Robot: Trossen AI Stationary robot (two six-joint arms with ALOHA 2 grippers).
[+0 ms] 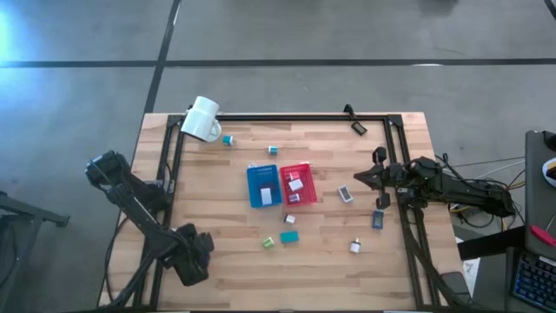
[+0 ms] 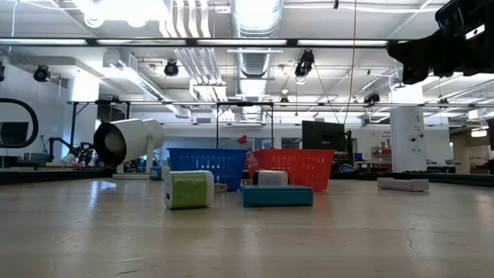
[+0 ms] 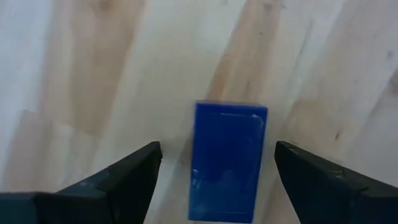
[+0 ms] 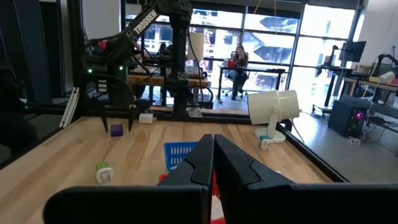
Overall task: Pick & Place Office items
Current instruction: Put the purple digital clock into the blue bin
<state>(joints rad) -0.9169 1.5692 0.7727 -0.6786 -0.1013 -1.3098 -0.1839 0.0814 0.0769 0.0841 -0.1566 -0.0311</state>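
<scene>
**Entry: L claw / blue block, pre-grasp**

- **L claw** (image 1: 193,265): mine, lower left of the overhead frame, pointing down at the table (image 1: 226,278). Fingers spread wide, nothing held. In the L wrist view both fingertips (image 3: 149,155) flank the block w/ bare wood each side, no contact seen.
- **Blue block** (image 3: 229,160): the item in hand. Dark blue, rectangular, lying flat on the wood, roughly centred in the gap, long side running away from the cam. Hidden under my claw in the overhead frame. From the R wrist view it sits between my fingers at upper left.
- **R claw** (image 1: 363,178): mid-right of the overhead frame, fingers pressed together, empty, waiting.
- **Bins:** blue tray (image 1: 253,198) and red tray (image 1: 309,170) side by side at frame centre, each w/ small pieces inside already.
- **Loose stock:** green block (image 1: 268,243) and teal block (image 1: 289,236) below the trays; several more scattered right and upper centre. White lamp on its base, upper left.
- **Step (est.):** lined up over the block for a pick. Sorting looks partway done.
- **Next calls for:** drop straight down till fingertips bracket the block's long sides, close, lift clear, carry right toward the trays. Which tray I can't tell. Watch for the block skewing if one finger lands first.
</scene>
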